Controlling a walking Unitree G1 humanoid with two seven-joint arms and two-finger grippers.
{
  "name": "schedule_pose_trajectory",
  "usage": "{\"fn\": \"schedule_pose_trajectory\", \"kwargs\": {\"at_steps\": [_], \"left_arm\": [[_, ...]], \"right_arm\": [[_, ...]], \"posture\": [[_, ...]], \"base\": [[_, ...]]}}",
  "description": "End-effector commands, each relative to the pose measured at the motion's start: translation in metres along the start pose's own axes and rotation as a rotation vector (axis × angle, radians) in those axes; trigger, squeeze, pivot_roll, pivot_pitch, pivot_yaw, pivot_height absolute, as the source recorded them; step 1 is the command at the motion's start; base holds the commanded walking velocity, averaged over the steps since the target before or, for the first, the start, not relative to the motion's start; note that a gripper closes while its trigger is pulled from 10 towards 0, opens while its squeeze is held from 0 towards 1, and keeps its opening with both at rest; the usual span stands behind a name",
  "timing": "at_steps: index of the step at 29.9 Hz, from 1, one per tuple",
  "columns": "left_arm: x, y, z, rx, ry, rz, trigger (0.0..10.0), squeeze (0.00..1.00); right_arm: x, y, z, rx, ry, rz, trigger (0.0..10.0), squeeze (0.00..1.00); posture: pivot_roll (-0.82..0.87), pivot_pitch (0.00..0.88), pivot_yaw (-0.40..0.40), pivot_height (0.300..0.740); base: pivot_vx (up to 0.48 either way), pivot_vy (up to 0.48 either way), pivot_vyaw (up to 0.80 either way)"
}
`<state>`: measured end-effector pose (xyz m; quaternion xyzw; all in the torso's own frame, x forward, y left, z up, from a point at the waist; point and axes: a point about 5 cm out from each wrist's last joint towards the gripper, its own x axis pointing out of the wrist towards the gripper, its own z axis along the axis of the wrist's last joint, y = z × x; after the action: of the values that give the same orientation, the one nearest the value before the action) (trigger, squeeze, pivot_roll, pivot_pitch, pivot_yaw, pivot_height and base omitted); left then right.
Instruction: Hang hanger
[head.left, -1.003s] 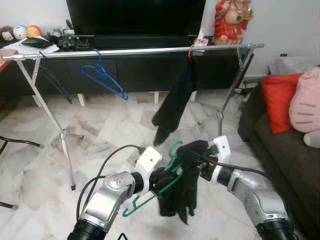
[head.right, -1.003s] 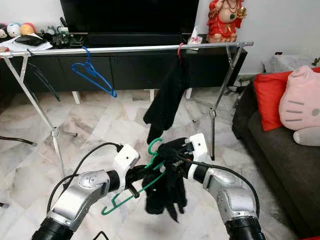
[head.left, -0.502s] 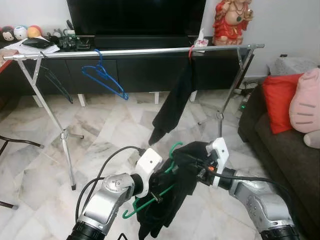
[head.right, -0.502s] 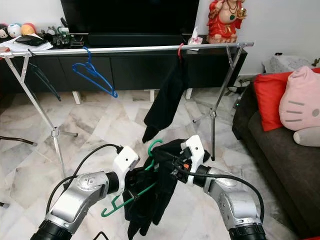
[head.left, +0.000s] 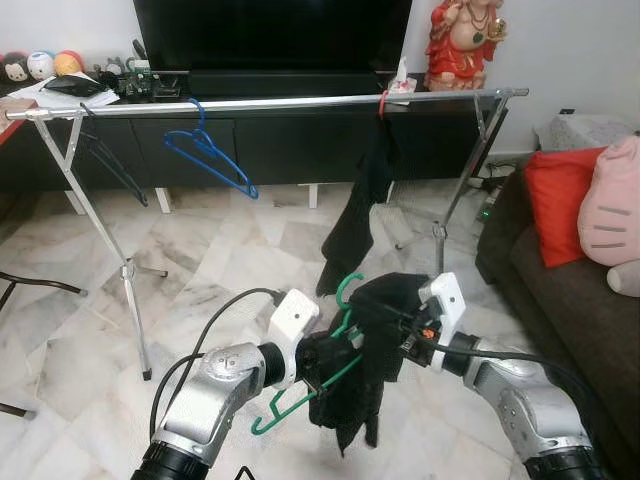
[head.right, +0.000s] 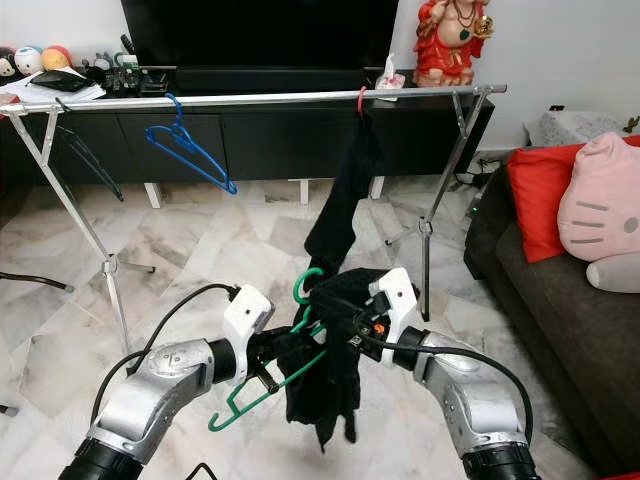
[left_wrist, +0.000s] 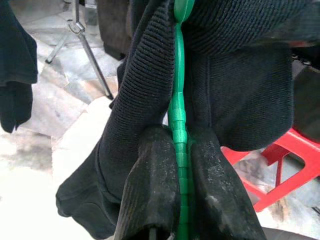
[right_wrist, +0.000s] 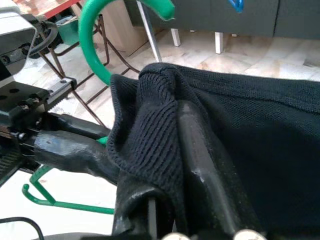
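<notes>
I'm clamping the left gripper (left_wrist: 177, 200) on the green hanger (head.left: 325, 375) while the right gripper (right_wrist: 170, 165), jaws pinching cloth, is bunching the black garment (head.left: 365, 400) back up, so hanging's still waiting.

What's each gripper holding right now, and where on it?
Left gripper: fingers shut on the green hanger, on its ridged bar below the hook. Right gripper: fingers shut on a ribbed edge fold of the black garment draped over that hanger.
</notes>
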<state>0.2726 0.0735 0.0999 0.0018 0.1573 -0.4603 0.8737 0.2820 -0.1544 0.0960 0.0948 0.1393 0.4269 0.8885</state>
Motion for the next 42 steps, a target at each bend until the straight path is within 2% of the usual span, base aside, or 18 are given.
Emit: {"fn": "schedule_pose_trajectory", "kwargs": {"at_steps": [1,5,11,12,13,14,26,31,39,42], "left_arm": [[0.0,-0.005,0.021,0.052,-0.107,-0.049,10.0,0.0],[-0.002,-0.005,0.027,0.025,-0.157,-0.074,10.0,0.0],[-0.004,-0.007,0.03,0.028,-0.172,-0.109,10.0,0.0],[-0.004,-0.007,0.03,0.028,-0.176,-0.11,10.0,0.0],[-0.004,-0.006,0.032,0.029,-0.186,-0.106,10.0,0.0],[-0.003,-0.005,0.033,0.029,-0.192,-0.1,10.0,0.0],[-0.003,-0.005,0.034,0.017,-0.201,-0.103,10.0,0.0],[-0.003,-0.004,0.033,0.017,-0.2,-0.099,10.0,0.0],[-0.003,-0.003,0.033,0.017,-0.197,-0.097,10.0,0.0],[-0.004,-0.002,0.031,0.019,-0.187,-0.098,10.0,0.0]], "right_arm": [[-0.003,-0.002,-0.001,0.001,0.008,0.001,10.0,0.0],[-0.009,-0.003,-0.003,-0.019,0.037,0.003,10.0,0.0],[-0.014,-0.006,-0.004,-0.026,0.046,-0.007,10.0,0.0],[-0.014,-0.005,-0.004,-0.026,0.046,0.002,10.0,0.71],[-0.014,-0.002,-0.005,-0.026,0.047,0.018,10.0,0.96],[-0.013,0.0,-0.005,-0.027,0.047,0.026,10.0,1.0],[-0.017,0.012,-0.016,-0.063,0.12,0.083,10.0,1.0],[-0.022,0.012,-0.025,-0.091,0.182,0.072,10.0,1.0],[-0.024,0.013,-0.027,-0.101,0.202,0.068,10.0,1.0],[-0.031,0.012,-0.025,-0.13,0.224,0.054,10.0,1.0]], "posture": [[0.01,0.0,-0.037,0.716],[0.0,0.0,-0.038,0.716],[-0.01,0.0,-0.031,0.716],[-0.01,0.0,-0.031,0.716],[-0.01,0.0,-0.03,0.716],[-0.01,0.0,-0.03,0.716],[-0.01,0.0,-0.026,0.716],[-0.01,0.0,-0.025,0.716],[-0.02,0.0,-0.023,0.716],[-0.02,0.0,-0.021,0.716]], "base": [[0.0,0.0,0.0],[0.0,0.0,0.0],[0.0,0.0,0.0],[0.0,0.0,0.0],[0.0,0.0,0.0],[0.0,0.0,0.0],[0.0,0.0,0.0],[0.0,0.0,0.0],[0.0,0.0,0.0],[0.0,0.0,0.0]]}}
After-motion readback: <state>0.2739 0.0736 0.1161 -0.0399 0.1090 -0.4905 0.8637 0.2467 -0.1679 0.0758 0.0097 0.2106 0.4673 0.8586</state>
